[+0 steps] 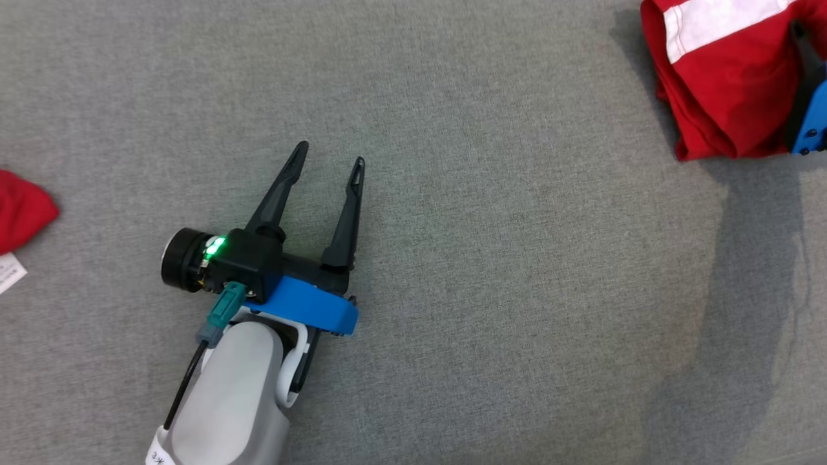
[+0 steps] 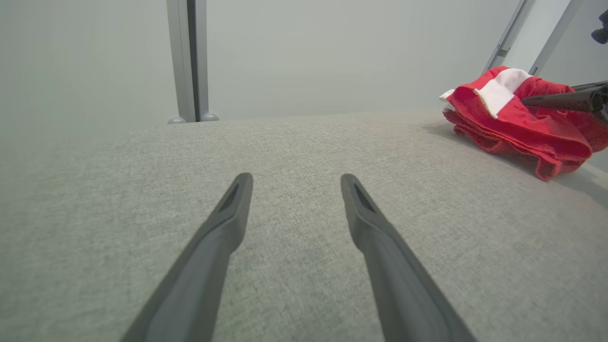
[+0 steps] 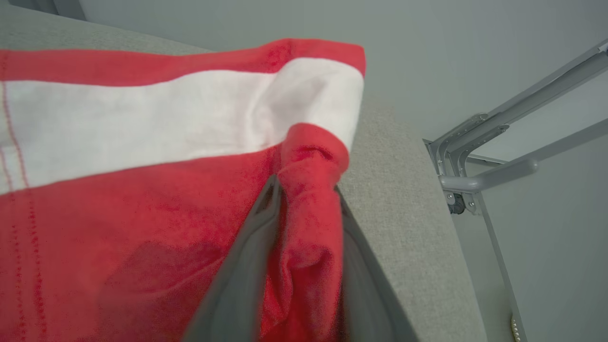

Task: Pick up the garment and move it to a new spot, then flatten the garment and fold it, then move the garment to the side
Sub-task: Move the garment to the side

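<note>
My left hand [image 1: 329,155] hangs over the bare grey desk [image 1: 517,290] on the near left, its two fingers spread wide with nothing between them. The garment [image 1: 717,84], red with a white band, lies folded in a thick bundle at the far right of the desk, well apart from that hand. My right hand [image 3: 305,192] is on the bundle's right side, pinching an upright red fold just beside the end of the white band; the cloth fills the gap and touches both fingers. A second red cloth [image 1: 19,210] lies at the left edge of the desk, with a small white tag [image 1: 10,271] just on its near side.
</note>
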Tool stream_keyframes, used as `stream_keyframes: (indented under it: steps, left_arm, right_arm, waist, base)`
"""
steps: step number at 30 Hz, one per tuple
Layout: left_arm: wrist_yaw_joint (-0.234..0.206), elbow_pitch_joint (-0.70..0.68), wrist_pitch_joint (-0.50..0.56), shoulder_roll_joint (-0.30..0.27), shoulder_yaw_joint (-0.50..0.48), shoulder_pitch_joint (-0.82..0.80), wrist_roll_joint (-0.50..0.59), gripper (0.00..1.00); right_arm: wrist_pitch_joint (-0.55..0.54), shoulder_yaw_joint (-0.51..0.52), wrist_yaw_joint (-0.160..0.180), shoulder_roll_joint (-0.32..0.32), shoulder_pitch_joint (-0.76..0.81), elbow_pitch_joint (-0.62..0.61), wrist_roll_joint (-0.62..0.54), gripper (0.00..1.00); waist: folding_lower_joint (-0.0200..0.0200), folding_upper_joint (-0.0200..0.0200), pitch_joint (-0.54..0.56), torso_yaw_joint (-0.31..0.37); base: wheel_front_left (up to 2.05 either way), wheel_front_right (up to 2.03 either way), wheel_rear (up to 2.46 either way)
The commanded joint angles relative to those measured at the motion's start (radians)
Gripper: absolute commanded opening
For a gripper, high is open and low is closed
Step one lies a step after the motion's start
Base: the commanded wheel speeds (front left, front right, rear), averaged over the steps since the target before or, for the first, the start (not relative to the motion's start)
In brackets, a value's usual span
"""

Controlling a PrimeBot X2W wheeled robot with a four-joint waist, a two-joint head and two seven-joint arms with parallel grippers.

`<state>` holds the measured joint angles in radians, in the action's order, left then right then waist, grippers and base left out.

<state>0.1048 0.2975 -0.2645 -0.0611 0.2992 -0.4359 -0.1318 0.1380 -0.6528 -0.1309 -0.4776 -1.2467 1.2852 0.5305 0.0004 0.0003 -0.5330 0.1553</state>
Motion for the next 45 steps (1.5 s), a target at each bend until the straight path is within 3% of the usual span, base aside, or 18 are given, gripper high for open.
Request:
stream_keyframes:
  steps: [1,8,14,23,35,45]
  left_arm:
    - [-0.004,0.008,0.000,-0.007,-0.012,0.005,-0.008,1.00]
    - [-0.001,0.008,-0.001,0.001,-0.043,0.065,-0.038,1.00]
    - [-0.017,-0.008,-0.001,0.005,-0.115,0.161,-0.071,1.00]
    - [-0.033,-0.019,-0.001,-0.014,-0.247,0.323,-0.106,1.00]
    - [-0.005,0.025,-0.001,-0.015,-0.275,0.398,-0.103,1.00]
    - [0.013,0.040,-0.001,-0.004,-0.277,0.416,-0.063,1.00]
  right_arm:
    - [0.003,0.015,0.000,-0.001,0.008,0.004,-0.013,1.00]
    - [0.066,0.092,0.000,0.004,0.071,0.004,-0.093,1.00]
    - [0.123,0.132,0.000,0.057,0.131,-0.015,-0.131,1.00]
    - [0.127,0.266,0.000,0.107,0.425,-0.335,-0.134,1.00]
    - [0.127,0.476,0.000,0.200,0.910,-0.747,-0.183,1.00]
    - [0.127,0.558,0.000,0.271,1.125,-0.911,-0.200,1.00]
  waist:
    - [-0.0004,-0.0003,0.019,0.001]
    - [-0.0004,-0.0003,0.165,-0.011]
    - [-0.0004,-0.0003,0.334,-0.028]
    - [-0.0004,-0.0003,0.534,-0.066]
    - [-0.0004,-0.0003,0.593,-0.085]
    - [-0.0004,-0.0003,0.595,-0.091]
  base:
    - [0.00,0.00,0.00]
    - [0.00,0.00,0.00]
    - [0.00,0.00,0.00]
    - [0.00,0.00,0.00]
    - [0.00,0.00,0.00]
    - [0.00,0.00,0.00]
